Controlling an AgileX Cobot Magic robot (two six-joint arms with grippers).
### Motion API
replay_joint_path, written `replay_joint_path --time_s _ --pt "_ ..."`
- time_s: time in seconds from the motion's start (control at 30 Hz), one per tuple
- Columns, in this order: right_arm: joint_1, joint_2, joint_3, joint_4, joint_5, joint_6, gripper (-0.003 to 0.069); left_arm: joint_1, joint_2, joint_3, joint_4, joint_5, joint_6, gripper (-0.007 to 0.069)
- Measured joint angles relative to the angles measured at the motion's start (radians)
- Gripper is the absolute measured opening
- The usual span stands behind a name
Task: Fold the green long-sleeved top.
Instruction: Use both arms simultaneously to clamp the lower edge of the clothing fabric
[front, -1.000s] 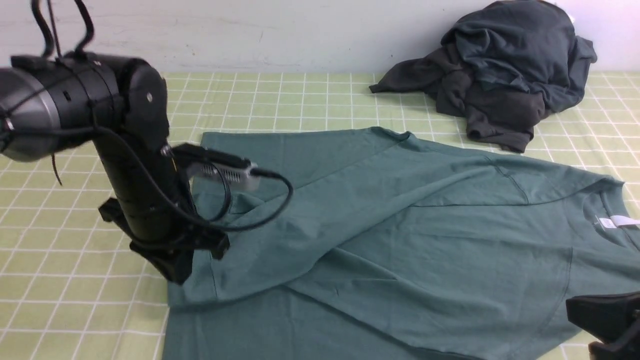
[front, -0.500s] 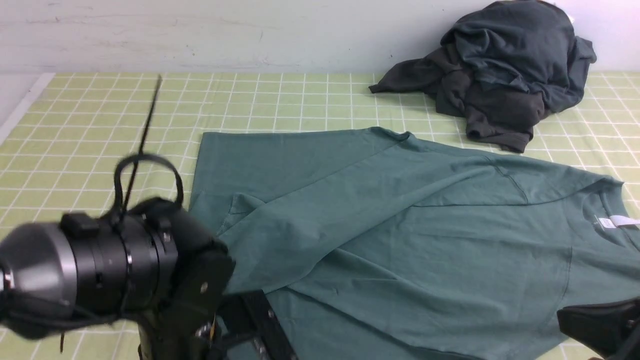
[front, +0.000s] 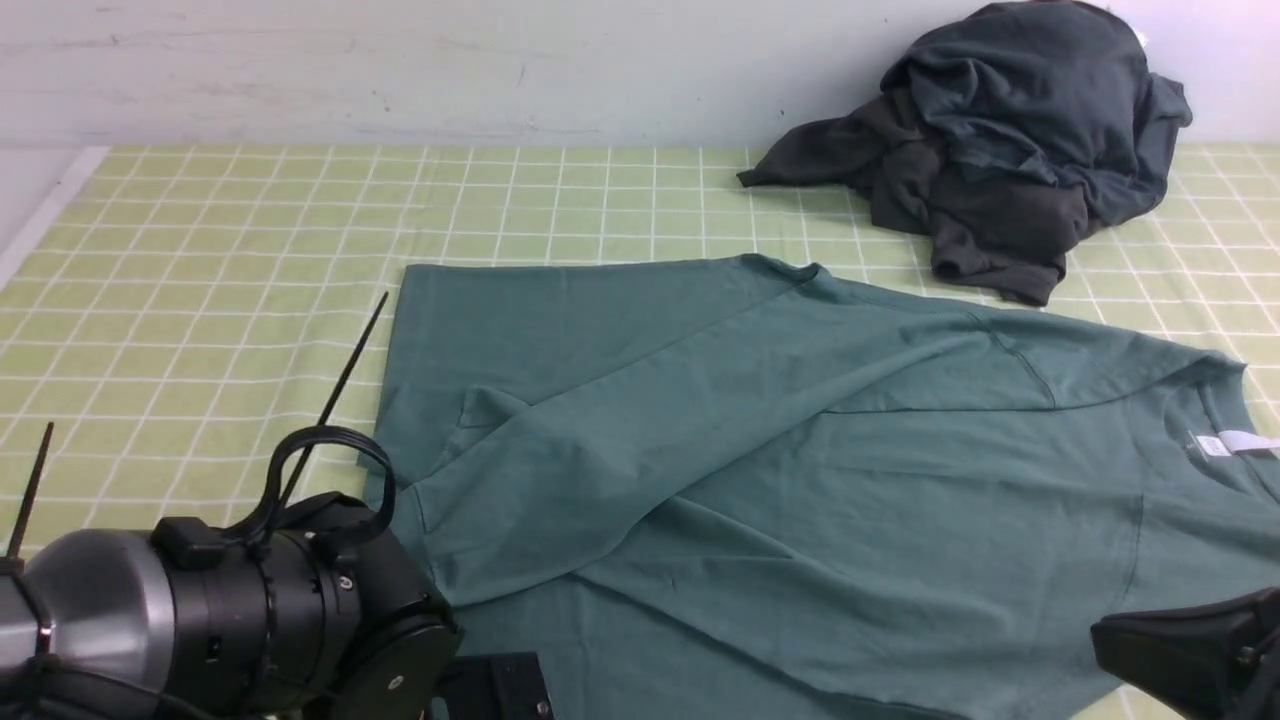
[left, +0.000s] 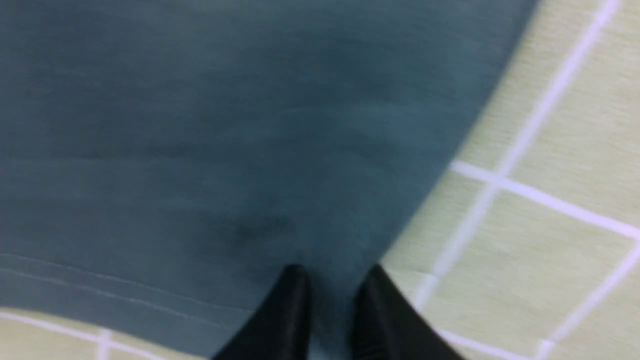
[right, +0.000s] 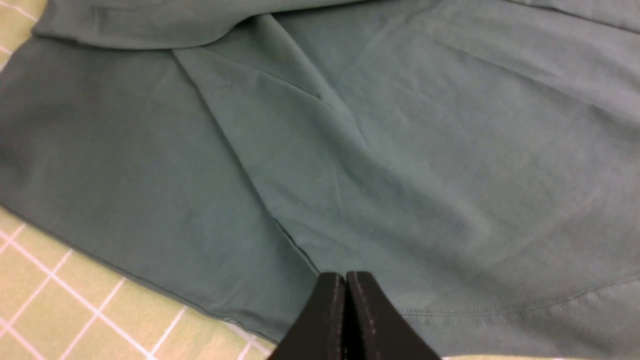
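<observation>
Green top (left: 200, 125) corner at left gripper (left: 334, 274)

Top (front: 800, 450): muted teal-green, plain all over, with one small white label (front: 1225, 445) at its neck. Under the top, the cloth (front: 200, 250) is pale yellow-green with a thin white grid. Beyond the top, a heap (front: 1000, 150) in charcoal grey and dark slate. Wall (front: 400, 60) behind, pale grey-white. Left arm (front: 250, 620) by the top's near corner, black with a silver band.
</observation>
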Motion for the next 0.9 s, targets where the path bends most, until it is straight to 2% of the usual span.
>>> replay_joint_path --time_s 0.1,0.27,0.37,0.47,0.5,0.67,0.7,0.73,0.8,0.9 --pt "0.000 0.000 0.000 0.023 0.001 -0.042 -0.0005 0.000 -0.036 -0.027 0.016 0.019 -0.055 0.0012" --pt "0.000 0.000 -0.012 0.074 0.009 -0.155 -0.0005 0.000 -0.121 -0.041 0.040 0.039 -0.160 0.0000" --pt "0.000 0.019 -0.064 0.020 0.033 -0.171 0.0003 0.000 -0.159 -0.041 0.054 0.057 -0.215 -0.0001" --pt "0.000 0.068 -0.136 -0.105 0.050 -0.176 0.0037 0.000 -0.191 -0.041 0.071 0.065 -0.256 -0.0001" --pt "0.000 0.109 -0.170 -0.220 0.050 -0.181 0.0075 0.000 -0.206 -0.041 0.079 0.067 -0.271 -0.0001" --pt "0.004 0.308 -0.198 -0.587 0.017 -0.198 0.0273 0.001 -0.235 -0.041 0.079 0.068 -0.287 -0.0001" --pt "0.004 0.317 -0.198 -0.602 0.012 -0.198 0.0287 0.001 -0.235 -0.041 0.078 0.068 -0.287 -0.0001" --pt "0.014 0.387 -0.192 -0.721 -0.007 -0.202 0.0325 0.001 -0.236 -0.041 0.062 0.067 -0.287 -0.0001" --pt "0.028 0.473 -0.186 -0.864 -0.037 -0.204 0.0351 0.001 -0.236 -0.041 0.041 0.067 -0.287 -0.0001" --pt "0.035 0.583 -0.185 -1.027 -0.108 -0.181 0.0351 0.001 -0.236 -0.041 0.021 0.067 -0.282 -0.0001"
